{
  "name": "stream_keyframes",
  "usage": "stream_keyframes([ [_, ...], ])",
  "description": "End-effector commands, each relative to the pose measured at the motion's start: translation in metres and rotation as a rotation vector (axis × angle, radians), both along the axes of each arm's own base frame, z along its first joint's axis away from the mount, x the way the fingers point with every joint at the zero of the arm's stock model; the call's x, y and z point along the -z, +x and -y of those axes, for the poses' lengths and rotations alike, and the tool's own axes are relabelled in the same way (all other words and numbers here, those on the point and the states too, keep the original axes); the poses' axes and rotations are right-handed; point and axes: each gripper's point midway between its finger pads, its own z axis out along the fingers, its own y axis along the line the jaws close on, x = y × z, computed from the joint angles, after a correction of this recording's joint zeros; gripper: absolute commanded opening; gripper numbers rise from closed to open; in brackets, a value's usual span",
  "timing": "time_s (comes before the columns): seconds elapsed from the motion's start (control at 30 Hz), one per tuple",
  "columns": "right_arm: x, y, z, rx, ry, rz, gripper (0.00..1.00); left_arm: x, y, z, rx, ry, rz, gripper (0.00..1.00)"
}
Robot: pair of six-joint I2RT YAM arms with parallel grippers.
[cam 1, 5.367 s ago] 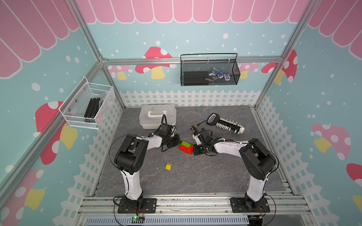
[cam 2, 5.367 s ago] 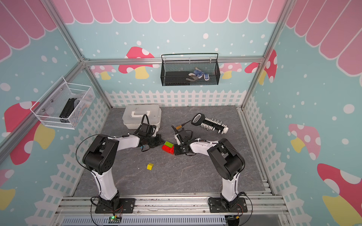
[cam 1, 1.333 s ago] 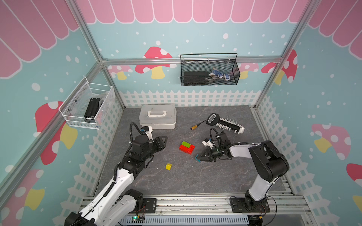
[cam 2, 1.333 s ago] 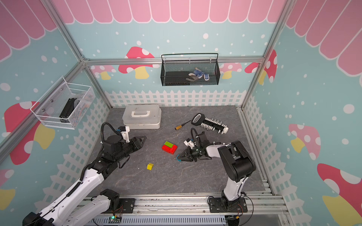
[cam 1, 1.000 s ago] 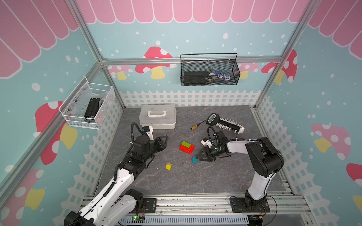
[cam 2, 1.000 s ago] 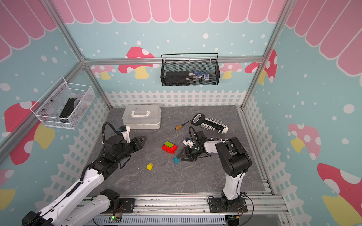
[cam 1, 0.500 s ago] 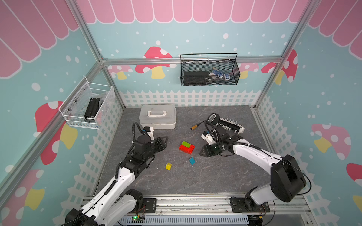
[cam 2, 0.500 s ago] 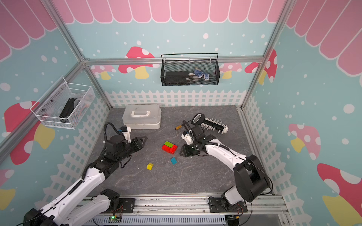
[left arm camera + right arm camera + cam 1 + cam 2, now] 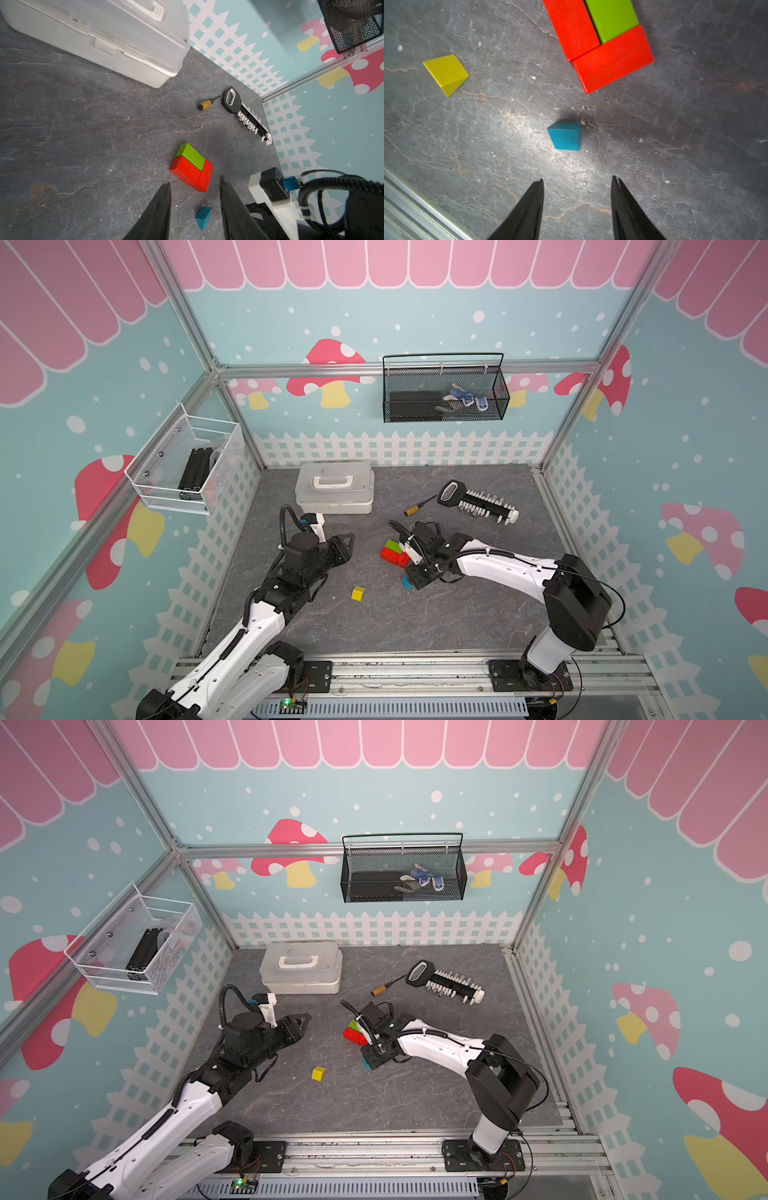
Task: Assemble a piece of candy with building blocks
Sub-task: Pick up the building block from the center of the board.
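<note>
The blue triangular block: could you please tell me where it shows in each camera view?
Both top views: blue block partly hidden by the end of the right arm.
Left wrist: framed between the left pincer fingers, untouched.
Right wrist: ahead of the open right pincer.
Shared landmark: red-and-green cluster, close by in every view.

The dark grey, stone-patterned table (image 9: 374, 626) carries a white lidded box (image 9: 334, 487) at the back, with a black-and-white bit rack (image 9: 482, 502) and a small brown-handled tool (image 9: 413, 511) off to one side. Mid-table, two red bars (image 9: 610, 60) and a green bar (image 9: 612, 18) lie touching. The blue piece (image 9: 565, 136) lies near them, and the yellow piece (image 9: 357, 593) lies farther off.
</note>
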Motion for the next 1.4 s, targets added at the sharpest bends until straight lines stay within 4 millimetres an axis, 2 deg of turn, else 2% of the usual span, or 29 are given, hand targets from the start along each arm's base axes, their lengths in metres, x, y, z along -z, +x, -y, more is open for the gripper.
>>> stream_keyframes([
  [0.0,-0.006,0.005,-0.011,-0.023,-0.038,0.05,0.53,-0.002,-0.002,-0.003,-0.014,0.005,0.008,0.42],
  [0.23,0.015,0.005,-0.018,-0.027,-0.116,0.039,0.53,0.001,-0.003,-0.005,-0.023,0.013,0.001,0.42],
  [0.67,0.033,0.009,-0.026,-0.014,-0.135,0.028,0.53,0.005,-0.006,-0.007,-0.027,0.023,-0.008,0.41],
  [0.87,0.034,0.01,-0.033,-0.012,-0.107,0.023,0.47,0.005,-0.008,-0.011,-0.038,0.031,-0.004,0.42],
  [0.9,0.045,0.01,-0.032,-0.01,-0.128,0.008,0.46,0.004,-0.008,-0.011,-0.039,0.031,-0.003,0.42],
  [0.93,0.047,0.009,-0.031,-0.009,-0.133,0.004,0.44,0.004,-0.009,-0.011,-0.039,0.032,-0.002,0.42],
  [1.17,0.051,0.009,-0.03,-0.005,-0.139,0.0,0.31,0.005,-0.009,-0.013,-0.044,0.032,-0.004,0.42],
  [1.27,0.044,0.009,-0.027,0.006,-0.136,0.016,0.24,0.003,-0.01,-0.011,-0.038,0.03,0.0,0.42],
  [1.37,0.008,0.01,-0.029,0.014,-0.061,0.054,0.21,-0.003,-0.01,-0.01,-0.017,0.047,0.017,0.41],
])
